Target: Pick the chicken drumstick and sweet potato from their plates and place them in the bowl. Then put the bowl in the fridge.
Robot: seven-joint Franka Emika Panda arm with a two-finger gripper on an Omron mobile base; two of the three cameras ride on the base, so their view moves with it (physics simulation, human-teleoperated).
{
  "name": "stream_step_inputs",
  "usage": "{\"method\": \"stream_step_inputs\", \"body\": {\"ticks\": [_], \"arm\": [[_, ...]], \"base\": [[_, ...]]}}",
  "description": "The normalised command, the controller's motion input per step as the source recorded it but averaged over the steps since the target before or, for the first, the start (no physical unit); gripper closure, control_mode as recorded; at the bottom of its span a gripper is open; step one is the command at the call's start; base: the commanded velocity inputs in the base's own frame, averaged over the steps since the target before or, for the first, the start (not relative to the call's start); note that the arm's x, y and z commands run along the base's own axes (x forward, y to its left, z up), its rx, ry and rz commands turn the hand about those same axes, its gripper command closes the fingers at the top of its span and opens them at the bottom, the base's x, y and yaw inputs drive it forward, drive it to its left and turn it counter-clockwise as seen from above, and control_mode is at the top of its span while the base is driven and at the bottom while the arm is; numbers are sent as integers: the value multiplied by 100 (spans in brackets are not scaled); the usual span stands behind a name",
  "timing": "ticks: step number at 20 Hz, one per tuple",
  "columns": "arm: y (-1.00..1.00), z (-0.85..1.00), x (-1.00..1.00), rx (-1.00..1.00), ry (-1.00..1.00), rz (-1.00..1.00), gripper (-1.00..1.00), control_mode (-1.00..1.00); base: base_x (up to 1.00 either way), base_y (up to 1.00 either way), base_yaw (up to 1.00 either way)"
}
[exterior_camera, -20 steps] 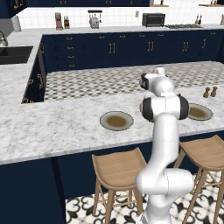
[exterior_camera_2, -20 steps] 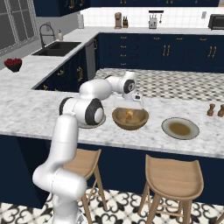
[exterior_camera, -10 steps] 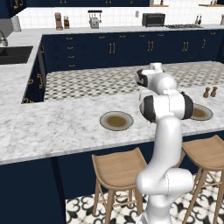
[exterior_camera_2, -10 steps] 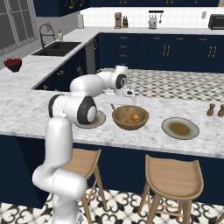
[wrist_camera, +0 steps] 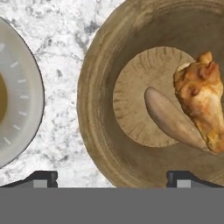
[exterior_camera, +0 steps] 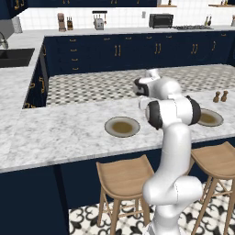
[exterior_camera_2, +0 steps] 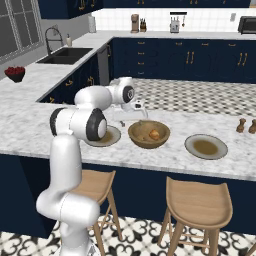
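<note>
Hand view: chicken drumstick [wrist_camera: 200, 100] and sweet potato [wrist_camera: 170, 118] in bowl [wrist_camera: 100, 87], under open gripper [wrist_camera: 111, 178].

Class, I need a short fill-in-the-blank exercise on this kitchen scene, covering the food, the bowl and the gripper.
1. The golden-orange lumpy chicken drumstick lies inside the round wooden ____.
2. Beside it lies the smooth pale tan ____ potato.
3. The two-finger gripper, holding nothing, has its jaws ____.
4. The two round grey-green plates hold ____ food.

Missing words: bowl; sweet; open; no
</note>
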Motion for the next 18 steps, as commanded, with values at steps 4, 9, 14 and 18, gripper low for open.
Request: {"method": "stream_step_inputs", "body": {"ticks": [4, 9, 14, 18], "arm": [[1, -14, 27, -3, 3, 1, -100, -100], [0, -29, 22, 0, 6, 5, -100, -100], [0, -25, 24, 0, 3, 6, -100, -100], [0, -31, 8, 0, 3, 5, -100, -100]], "base": [[0, 0, 0], [0, 0, 0], [0, 0, 0], [0, 0, 0]]}}
